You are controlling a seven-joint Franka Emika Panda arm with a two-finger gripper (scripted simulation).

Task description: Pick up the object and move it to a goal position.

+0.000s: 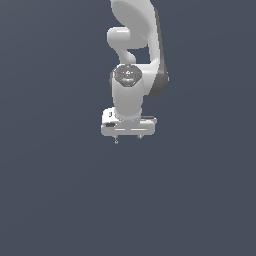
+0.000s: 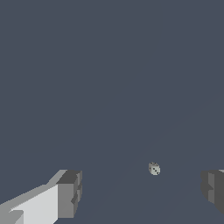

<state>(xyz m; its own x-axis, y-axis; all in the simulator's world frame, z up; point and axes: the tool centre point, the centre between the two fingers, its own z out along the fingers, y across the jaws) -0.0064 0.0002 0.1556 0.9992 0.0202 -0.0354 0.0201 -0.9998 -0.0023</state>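
The object [image 2: 154, 168] is a tiny pale cube with dark dots, like a die, lying on the dark grey floor. In the wrist view it shows between the two fingers, nearer the dark fingertip [image 2: 213, 188] than the other finger [image 2: 70, 192], and well below them. My gripper [image 2: 142, 190] is open with nothing in it. The exterior view has the gripper [image 1: 128, 136] pointing down under the white arm. A small pale speck [image 1: 116, 142] sits just under one fingertip there; I cannot tell whether it is the object. No goal marker shows.
The white arm [image 1: 131, 60] rises from the hand to the top edge of the exterior view. A plain dark grey floor [image 1: 60, 200] spreads around it on all sides.
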